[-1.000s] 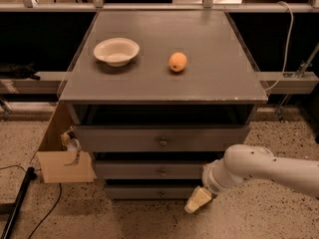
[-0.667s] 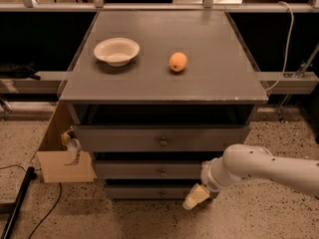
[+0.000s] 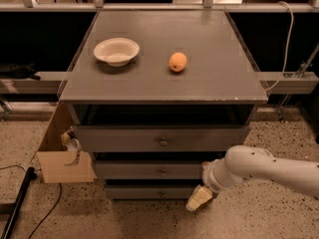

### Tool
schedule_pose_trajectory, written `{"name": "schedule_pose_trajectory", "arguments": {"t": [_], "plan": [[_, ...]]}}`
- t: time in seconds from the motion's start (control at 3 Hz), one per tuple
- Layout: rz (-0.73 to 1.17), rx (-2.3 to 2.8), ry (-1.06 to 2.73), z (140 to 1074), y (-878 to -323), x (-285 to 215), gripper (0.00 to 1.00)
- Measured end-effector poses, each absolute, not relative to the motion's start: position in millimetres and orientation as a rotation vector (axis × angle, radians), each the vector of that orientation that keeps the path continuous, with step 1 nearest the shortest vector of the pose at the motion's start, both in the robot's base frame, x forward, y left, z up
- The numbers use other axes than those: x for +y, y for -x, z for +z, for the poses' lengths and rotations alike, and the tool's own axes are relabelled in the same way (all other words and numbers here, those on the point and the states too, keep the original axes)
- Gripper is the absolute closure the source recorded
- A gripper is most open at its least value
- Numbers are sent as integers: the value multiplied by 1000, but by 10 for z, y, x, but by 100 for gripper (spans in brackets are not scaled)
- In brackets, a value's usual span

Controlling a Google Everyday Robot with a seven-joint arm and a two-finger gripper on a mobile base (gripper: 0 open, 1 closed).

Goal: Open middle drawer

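The middle drawer (image 3: pixel 139 170) lies just above and to the left of my claw (image 3: pixel 199 198). Its grey front looks pushed in, and its small round knob (image 3: pixel 162 172) is up and left of the claw, apart from it. The claw is cream-coloured and points down and left, low at the cabinet's right front. I cannot tell whether it is open or closed. The bottom drawer (image 3: pixel 144 192) is directly to its left and the top drawer (image 3: pixel 124 139) higher up. My white arm (image 3: pixel 264 168) runs off to the right. Far above on the cabinet top (image 3: pixel 209 78) rest an orange fruit (image 3: pixel 178 61) and, further left, a white bowl (image 3: pixel 116 51). A cardboard box (image 3: pixel 65 166) stands well left.
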State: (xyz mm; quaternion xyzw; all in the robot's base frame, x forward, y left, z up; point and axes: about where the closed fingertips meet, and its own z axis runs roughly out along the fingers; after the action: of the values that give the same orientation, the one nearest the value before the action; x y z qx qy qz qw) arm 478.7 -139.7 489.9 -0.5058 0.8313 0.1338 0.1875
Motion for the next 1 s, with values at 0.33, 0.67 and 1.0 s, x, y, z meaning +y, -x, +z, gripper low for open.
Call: {"name": "schedule_pose_trajectory", "arguments": {"t": [0.33, 0.67, 1.0], "plan": [[270, 2305, 1496, 4774, -4895, -1386, 0], [141, 2253, 1546, 4648, -5131, -1323, 0], [58, 2222, 1585, 4526, -5385, -1239, 0]]}}
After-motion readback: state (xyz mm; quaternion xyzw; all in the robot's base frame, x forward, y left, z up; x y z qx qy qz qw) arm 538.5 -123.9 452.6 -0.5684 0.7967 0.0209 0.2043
